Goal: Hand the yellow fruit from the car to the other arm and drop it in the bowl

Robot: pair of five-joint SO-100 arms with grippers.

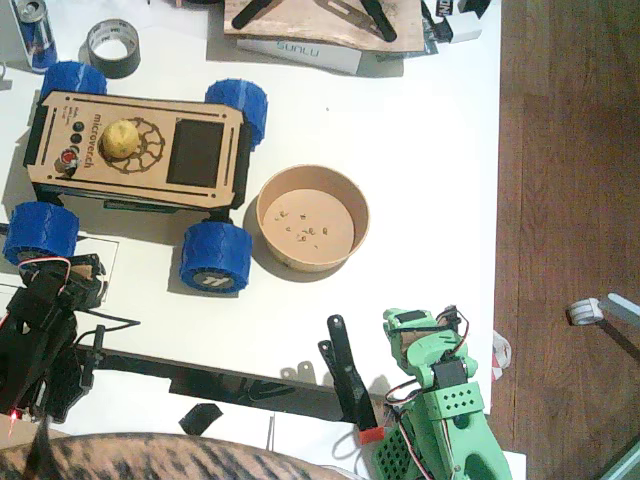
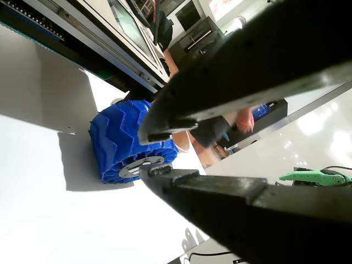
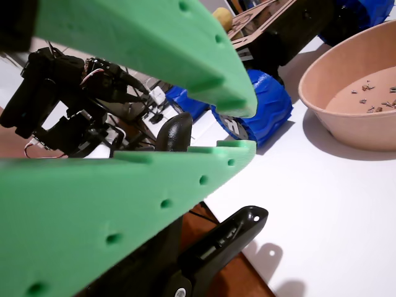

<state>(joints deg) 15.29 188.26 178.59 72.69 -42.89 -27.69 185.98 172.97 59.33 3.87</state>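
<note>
At the far left of the fixed view the black left arm sits folded low at the table's near edge, and in a wrist view its gripper shows its jaws a little apart with nothing between them, facing one blue wheel. Above it stands the car, its long axis running left to right across the white table, with the "microvech" lettering at its left end and the black panel toward its right. The yellow fruit rests on the car's deck, inside the gear pattern, between the lettering and the panel; it looks nearly round, so which way it points cannot be told. Just right of the car's near right wheel sits the bowl, upright, with small screws on its base. Further right, at the near edge, the green right arm rests, and its gripper holds its jaws slightly apart, empty, aimed toward the car and bowl.
</note>
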